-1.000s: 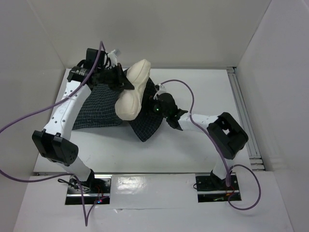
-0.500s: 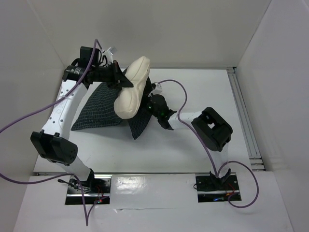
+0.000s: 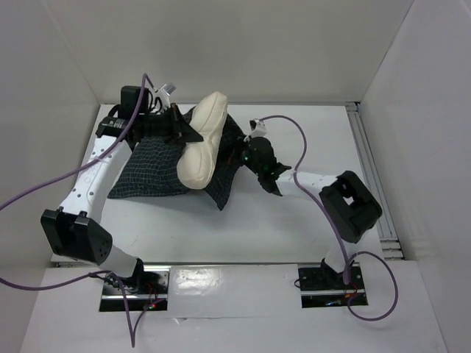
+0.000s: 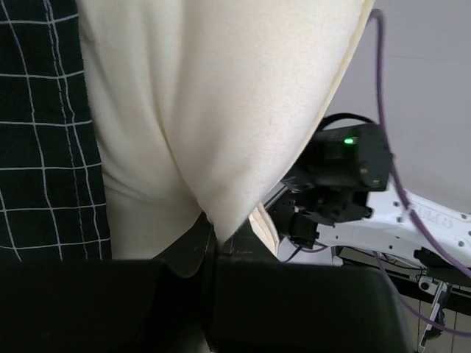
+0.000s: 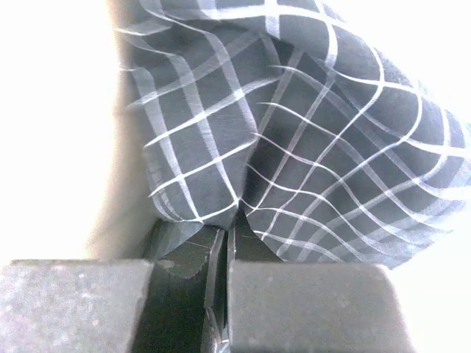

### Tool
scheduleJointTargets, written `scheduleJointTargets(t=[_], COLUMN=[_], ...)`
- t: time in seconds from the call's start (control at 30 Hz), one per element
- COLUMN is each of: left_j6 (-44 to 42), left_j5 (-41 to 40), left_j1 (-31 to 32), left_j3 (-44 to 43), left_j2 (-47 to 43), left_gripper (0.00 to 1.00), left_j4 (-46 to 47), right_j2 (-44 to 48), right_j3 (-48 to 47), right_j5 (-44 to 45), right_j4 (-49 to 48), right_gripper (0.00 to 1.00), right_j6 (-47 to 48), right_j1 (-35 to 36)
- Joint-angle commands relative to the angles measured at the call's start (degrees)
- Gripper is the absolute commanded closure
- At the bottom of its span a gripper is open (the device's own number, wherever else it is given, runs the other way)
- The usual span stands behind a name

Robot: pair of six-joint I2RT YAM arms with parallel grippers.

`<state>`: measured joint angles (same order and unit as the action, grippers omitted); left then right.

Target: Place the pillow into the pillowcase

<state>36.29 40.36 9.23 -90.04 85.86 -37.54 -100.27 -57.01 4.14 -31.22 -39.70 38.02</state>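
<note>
Pinching a fold of the pillow [image 3: 200, 147], the left gripper [image 3: 185, 131] reaches in from the left over the white table [image 3: 280, 228]. In its wrist view its fingers [image 4: 88, 309] are pressed together, with cream cloth nipped in the seam between them.

One pillow is in view. It is a plain cream cushion, held up off the table by its middle, with dark fabric on both sides of it. There is one pillowcase too, dark with a fine white check. It is spread under the left arm, and its right-hand edge is bunched up just beside the pillow.

To the right of that, the right gripper [image 3: 249, 158] is clamped tight on the bunched edge. Its wrist view shows checked fabric caught between its fingers [image 5: 309, 309].

One green light [image 4: 349, 140] glows on the right wrist housing. Two purple cables [image 3: 44, 184] are in view, one trailing from each arm. Grey lettering [image 4: 434, 220] on the right arm's white link may read "GPIO", though it is too small to be sure.
</note>
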Motion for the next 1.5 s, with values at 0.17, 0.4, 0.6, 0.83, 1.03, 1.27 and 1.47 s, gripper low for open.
scheduleJointTargets(t=[0.17,0.4,0.6,0.83,1.03,1.27,1.47], left_j6=[0.9,0.4,-0.2,-0.7,2.2,-1.0,-2.1], left_j5=[-5.6,-7.9,-9.1,-10.1,-8.4,-20.0,-21.5], left_j1=[-0.5,-0.5,-1.1,-1.1,2.0,5.2,5.2], left_j3=[8.2,12.3,12.3,12.9,14.9,10.6,10.6], left_j2=[0.4,2.5,3.7,6.0,8.5,14.4,16.6], left_gripper=[1.00,1.00,1.00,1.00,1.00,1.00,1.00], left_j4=[6.5,8.9,8.9,9.8,13.9,9.0,8.4], right_j2=[11.7,16.2,17.0,19.6,18.9,29.1,35.1], right_j3=[7.3,13.0,16.3,18.3,14.4,17.4,21.3], right_j5=[-10.4,-10.4,-3.8,-3.1,-0.6,5.3,4.9], right_j4=[8.1,12.9,17.3,18.8,19.9,25.4,28.5], right_gripper=[1.00,1.00,1.00,1.00,1.00,1.00,0.98], right_j6=[2.9,5.0,7.4,6.8,5.6,3.3,2.7], right_j1=[-5.8,-7.6,-10.4,-12.2,-12.2,-14.6,-20.9])
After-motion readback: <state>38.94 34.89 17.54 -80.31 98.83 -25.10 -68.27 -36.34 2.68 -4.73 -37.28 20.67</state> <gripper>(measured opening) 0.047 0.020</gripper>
